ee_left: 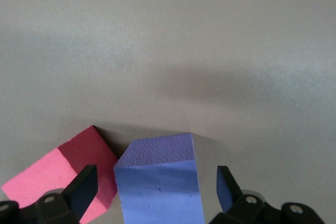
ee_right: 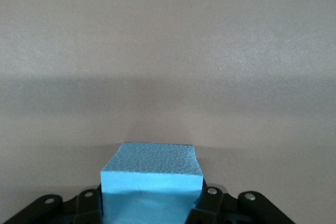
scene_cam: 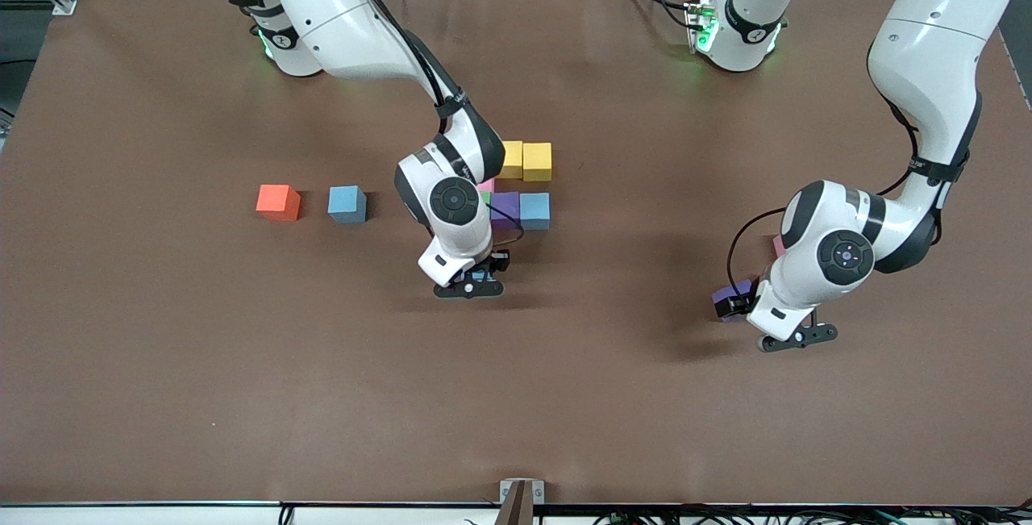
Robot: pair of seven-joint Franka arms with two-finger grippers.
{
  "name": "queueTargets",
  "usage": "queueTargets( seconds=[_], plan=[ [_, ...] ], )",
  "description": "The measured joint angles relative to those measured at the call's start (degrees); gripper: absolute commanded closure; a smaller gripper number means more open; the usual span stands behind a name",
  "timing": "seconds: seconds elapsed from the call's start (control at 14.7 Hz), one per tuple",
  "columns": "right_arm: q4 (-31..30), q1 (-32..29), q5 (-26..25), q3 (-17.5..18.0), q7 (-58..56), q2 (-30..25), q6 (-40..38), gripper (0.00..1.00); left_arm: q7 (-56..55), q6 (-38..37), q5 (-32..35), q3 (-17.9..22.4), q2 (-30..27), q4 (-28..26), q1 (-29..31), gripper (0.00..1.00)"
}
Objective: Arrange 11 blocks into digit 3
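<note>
My right pincer [scene_cam: 476,277] clamps a light blue block [ee_right: 151,182] over the table, six o'clock of the cluster [scene_cam: 522,185]; a crooked release would gap the figure (my left pincer [ee_left: 157,192] straddles a purple block [ee_left: 157,182], wide).

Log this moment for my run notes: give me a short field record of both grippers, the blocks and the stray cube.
right gripper: shut on a light blue block, just nearer the camera than the cluster
left gripper: fingers open, either side of a purple block, not closed on it
pink block: beside that purple block
cluster: two yellow, a purple and a light blue touching; more hidden by the right arm
loose blue block: toward the right arm's end
orange cube: beside it
</note>
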Motion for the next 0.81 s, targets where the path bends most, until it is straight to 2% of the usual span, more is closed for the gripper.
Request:
queueTargets(
  seconds=[0.14,0.2,0.27,0.34,0.41,0.81],
  plan=[
    [0.0,0.0,0.0,0.01,0.01,-0.03,-0.21,0.96,0.0,0.01,0.0,0.0,0.01,-0.26,0.25,0.0],
    [0.0,0.0,0.0,0.01,0.01,-0.03,-0.23,0.92,0.0,0.02,0.0,-0.01,0.01,-0.3,0.4,0.0],
    [0.0,0.0,0.0,0.01,0.03,-0.03,-0.24,0.82,0.0,0.03,0.0,-0.01,0.01,-0.32,0.49,0.0],
    [0.0,0.0,0.0,0.01,0.05,-0.03,-0.24,0.14,0.0,0.04,0.0,-0.02,0.01,-0.32,0.53,0.0],
    [0.0,0.0,0.0,0.01,0.07,-0.03,-0.25,0.0,0.0,0.04,0.0,-0.04,0.01,-0.32,0.53,0.0],
    [0.11,-0.01,0.0,-0.03,-0.01,-0.07,-0.82,0.0,0.0,0.73,0.0,-0.34,0.01,-0.4,0.5,0.0]
  ],
)
